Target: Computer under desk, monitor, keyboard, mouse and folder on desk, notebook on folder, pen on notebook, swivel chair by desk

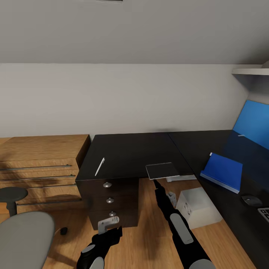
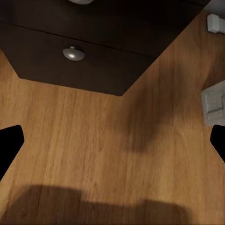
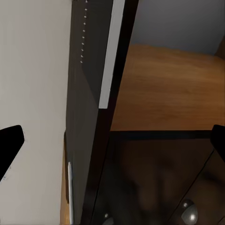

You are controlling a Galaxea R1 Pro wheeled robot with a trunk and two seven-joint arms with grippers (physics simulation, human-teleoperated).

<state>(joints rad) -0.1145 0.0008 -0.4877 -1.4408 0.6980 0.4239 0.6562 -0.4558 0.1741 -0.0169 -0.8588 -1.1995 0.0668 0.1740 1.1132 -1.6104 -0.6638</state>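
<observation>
— Head view check: how far along am I?
— Folder (image 1: 223, 172), mouse (image 1: 251, 200) and keyboard (image 1: 264, 213) are on the desk (image 1: 130, 151). My right gripper (image 1: 155, 182) reaches the notebook (image 1: 162, 170) overhanging the edge, fingers spread, not gripping. Pen (image 1: 99, 166) untouched; left gripper (image 1: 107, 223) idle, looks open.

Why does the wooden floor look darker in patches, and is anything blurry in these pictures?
Left wrist view: soft dark shadows fall across the light wood plank floor, one beside the black drawer unit, another along the frame's edge. Right wrist view: the glossy black desk edge sits very close and looks smeared. Head view: evenly lit, sharp.
</observation>
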